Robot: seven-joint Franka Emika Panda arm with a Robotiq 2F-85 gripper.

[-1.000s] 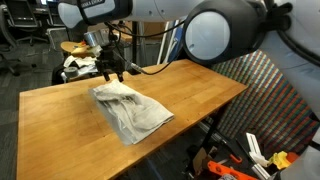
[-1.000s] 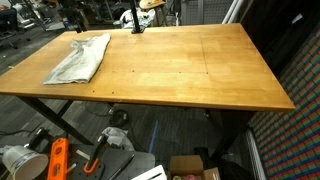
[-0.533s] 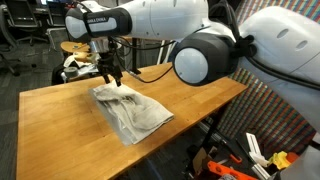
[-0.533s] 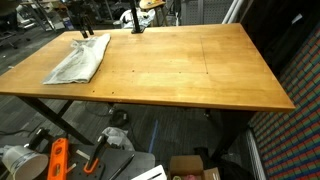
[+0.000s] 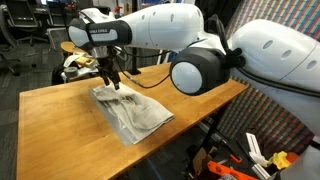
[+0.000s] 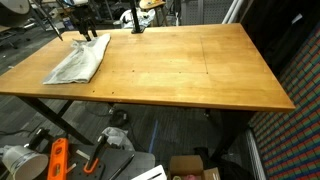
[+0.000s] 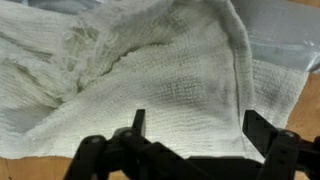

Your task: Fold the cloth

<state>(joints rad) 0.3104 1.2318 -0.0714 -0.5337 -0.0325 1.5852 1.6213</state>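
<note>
A crumpled whitish-grey cloth lies on the wooden table, near its far corner in an exterior view. My gripper hangs just above the cloth's far end, fingers pointing down; it also shows in an exterior view. In the wrist view the cloth fills the frame, with a folded edge running down the right side. My gripper is open and empty, its two fingers spread wide over the cloth.
The table's edges fall off on all sides. An orange tool and clutter lie on a dark surface beside the table. Chairs and cables stand behind the table. A patterned panel stands at one end.
The gripper has shifted slightly along the cloth's far end and come lower over it. The cloth has not moved.
</note>
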